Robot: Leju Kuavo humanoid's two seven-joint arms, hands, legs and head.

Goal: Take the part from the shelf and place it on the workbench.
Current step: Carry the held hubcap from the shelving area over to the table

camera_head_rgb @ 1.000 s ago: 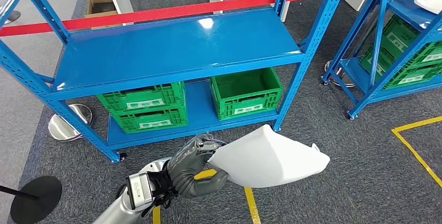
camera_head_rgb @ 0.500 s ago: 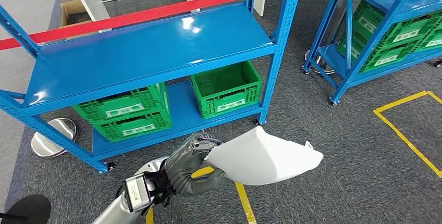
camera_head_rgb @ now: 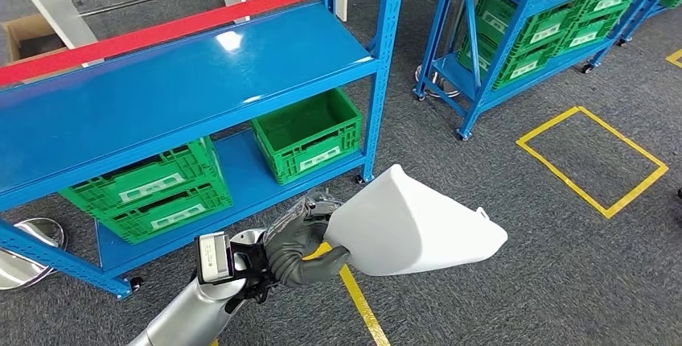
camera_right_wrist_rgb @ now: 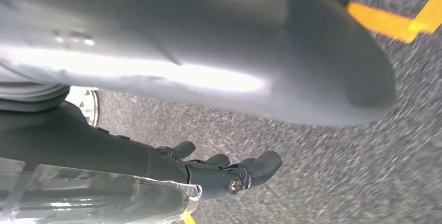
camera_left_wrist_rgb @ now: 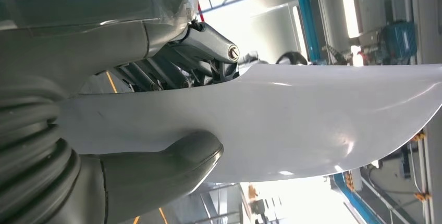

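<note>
bright, even overhead light; glare on shelf (camera_head_rgb: 229,40) | wrist views blurred

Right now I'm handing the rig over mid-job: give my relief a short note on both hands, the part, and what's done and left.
Left hand: grips the white part by one edge, thumb under it and fingers on top, held out in front of the body above the grey carpet.
Right hand: holds nothing, fingers loosely apart, hanging over the carpet.
Shelf: blue rack ahead and to the left, its top board bare, green crates on the lower level.
Done: part is off the shelf and in hand.
Left: find the workbench, carry the part there and set it down.
</note>
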